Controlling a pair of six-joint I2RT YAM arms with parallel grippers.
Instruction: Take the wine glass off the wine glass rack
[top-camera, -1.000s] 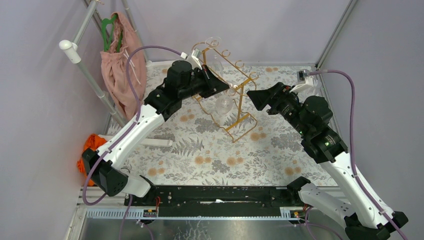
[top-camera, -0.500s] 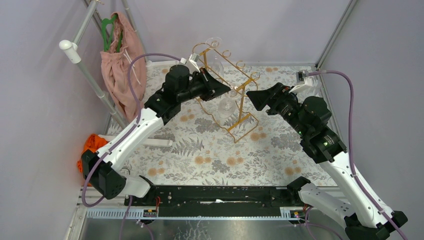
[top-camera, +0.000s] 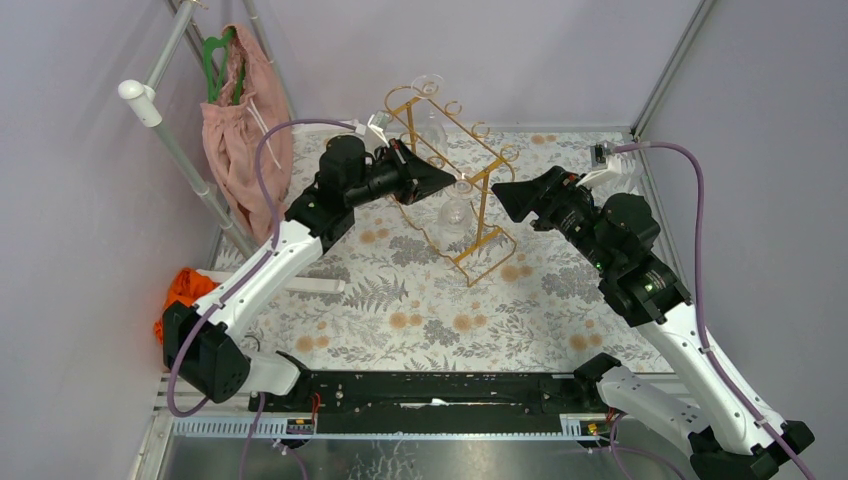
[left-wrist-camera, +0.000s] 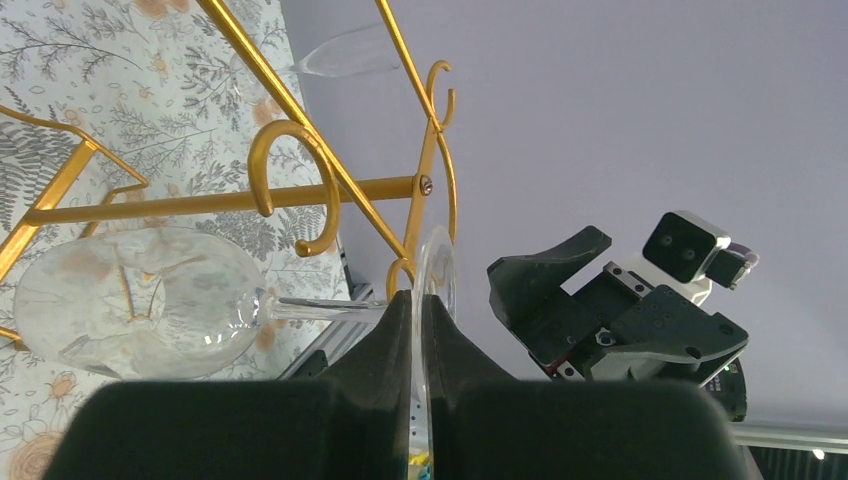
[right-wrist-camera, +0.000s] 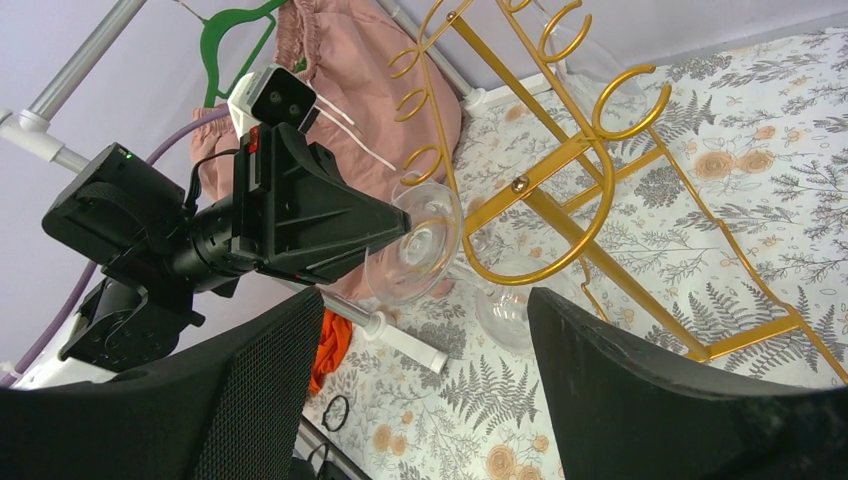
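Note:
The gold wire wine glass rack (top-camera: 487, 168) stands at the back middle of the flowered table. A clear wine glass (top-camera: 453, 212) hangs from it bowl down, with its foot up among the curled loops. My left gripper (top-camera: 452, 181) is shut on the edge of that foot. In the left wrist view the thin glass disc (left-wrist-camera: 436, 270) runs edge-on between the black fingers (left-wrist-camera: 395, 325), and the bowl (left-wrist-camera: 140, 300) lies to the left. My right gripper (top-camera: 500, 196) is open just right of the rack. In the right wrist view the foot (right-wrist-camera: 415, 245) and the rack (right-wrist-camera: 560, 160) lie ahead of it.
A second glass (top-camera: 430, 100) hangs at the rack's far upper end. A pink garment (top-camera: 235, 125) hangs on a clothes stand at the back left. An orange cloth (top-camera: 178, 292) and a white tube (top-camera: 312, 285) lie at the left. A small black ring (right-wrist-camera: 338, 412) lies on the table.
My left arm's wrist has turned a little, with the gripper still at the glass's foot. The glass hangs almost where it was. The right arm has barely moved.

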